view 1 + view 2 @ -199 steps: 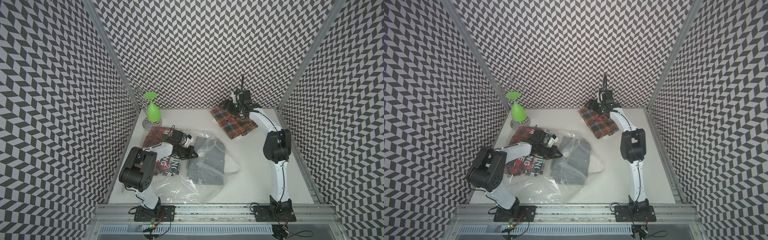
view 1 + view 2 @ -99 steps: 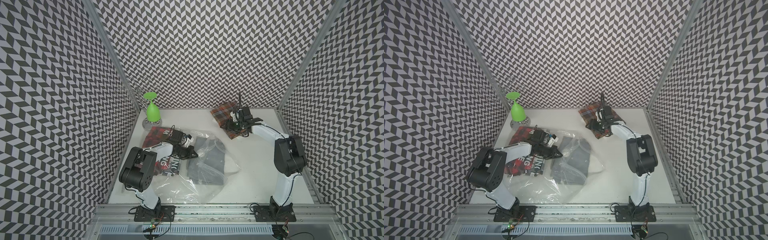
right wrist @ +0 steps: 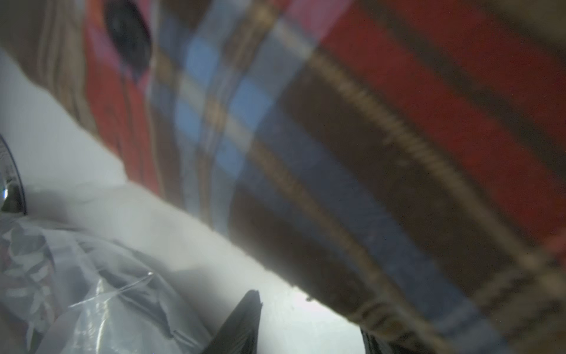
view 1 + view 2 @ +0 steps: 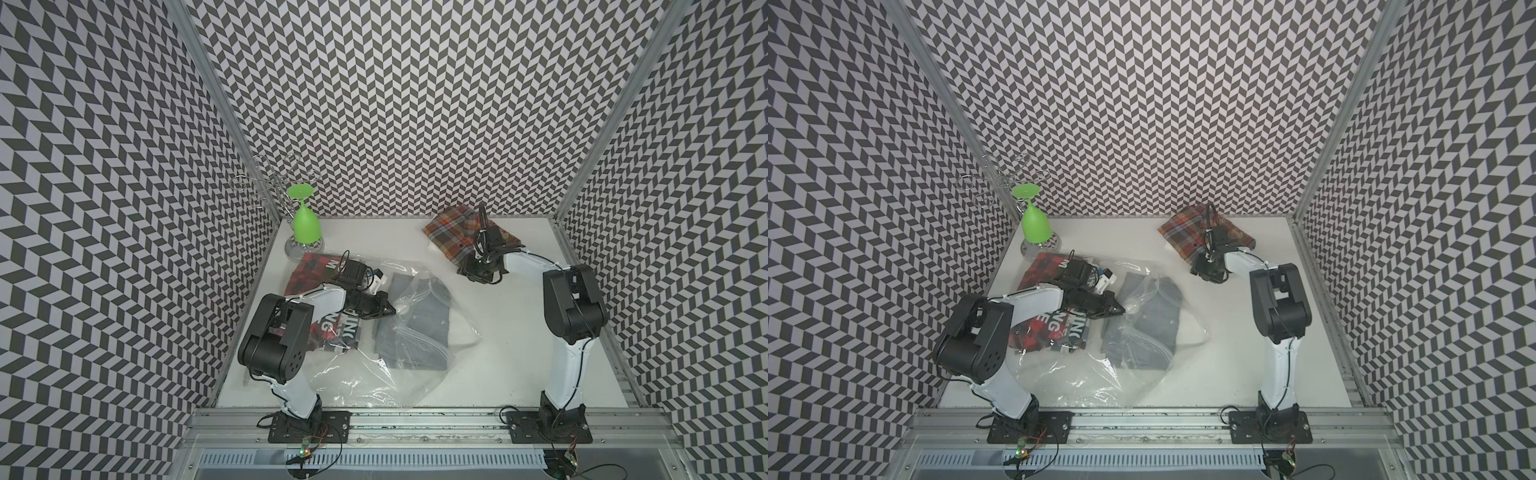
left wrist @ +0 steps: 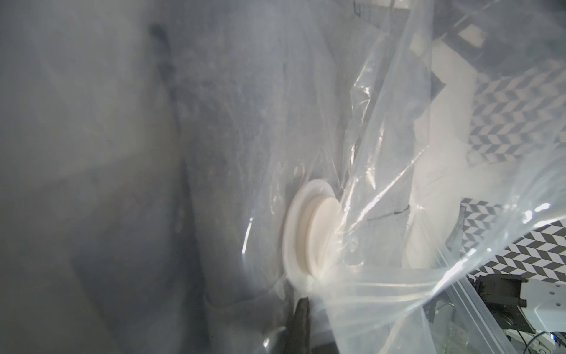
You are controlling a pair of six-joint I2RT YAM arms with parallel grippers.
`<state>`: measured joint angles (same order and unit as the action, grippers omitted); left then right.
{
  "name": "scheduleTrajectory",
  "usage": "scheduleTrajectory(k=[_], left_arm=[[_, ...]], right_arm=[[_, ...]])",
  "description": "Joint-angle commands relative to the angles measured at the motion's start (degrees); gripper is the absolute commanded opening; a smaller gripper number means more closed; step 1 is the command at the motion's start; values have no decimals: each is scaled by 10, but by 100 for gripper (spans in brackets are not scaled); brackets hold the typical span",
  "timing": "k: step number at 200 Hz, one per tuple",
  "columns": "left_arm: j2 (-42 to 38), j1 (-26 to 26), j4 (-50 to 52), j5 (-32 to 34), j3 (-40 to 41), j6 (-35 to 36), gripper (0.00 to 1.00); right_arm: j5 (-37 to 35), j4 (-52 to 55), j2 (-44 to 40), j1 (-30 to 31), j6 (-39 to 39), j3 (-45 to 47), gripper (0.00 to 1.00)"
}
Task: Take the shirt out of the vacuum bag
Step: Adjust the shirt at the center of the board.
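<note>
Film of the vacuum bag is sitting pinched in the closed left claw, grey shirt lying inside just beyond that claw; right claw is hanging open, well apart from it.

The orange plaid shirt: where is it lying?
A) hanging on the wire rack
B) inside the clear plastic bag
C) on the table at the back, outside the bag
C: the plaid shirt lies flat on the white table at the back, apart from the clear bag.
</note>
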<state>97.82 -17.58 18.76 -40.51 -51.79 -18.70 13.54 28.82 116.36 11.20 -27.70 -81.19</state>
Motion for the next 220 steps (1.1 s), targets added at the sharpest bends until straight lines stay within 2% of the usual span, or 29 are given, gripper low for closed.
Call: scheduleTrajectory(k=[1, 45, 81, 122, 173, 220], left_arm=[[-10, 4, 23, 24, -13, 1, 0], [-14, -1, 29, 26, -12, 4, 0], [-17, -8, 28, 27, -11, 0, 0], [-19, -28, 26, 18, -28, -15, 0], [-43, -59, 24, -4, -57, -36, 0], [-68, -81, 9, -13, -65, -74, 0]], right_arm=[[-63, 20, -17, -39, 29, 3, 54], [-114, 42, -3, -89, 62, -38, 55], [-132, 52, 9, -106, 80, -70, 58], [-123, 46, -8, -116, 89, -64, 65], [-19, 21, -131, -131, 109, -2, 74], [122, 43, -279, -131, 130, 80, 76]])
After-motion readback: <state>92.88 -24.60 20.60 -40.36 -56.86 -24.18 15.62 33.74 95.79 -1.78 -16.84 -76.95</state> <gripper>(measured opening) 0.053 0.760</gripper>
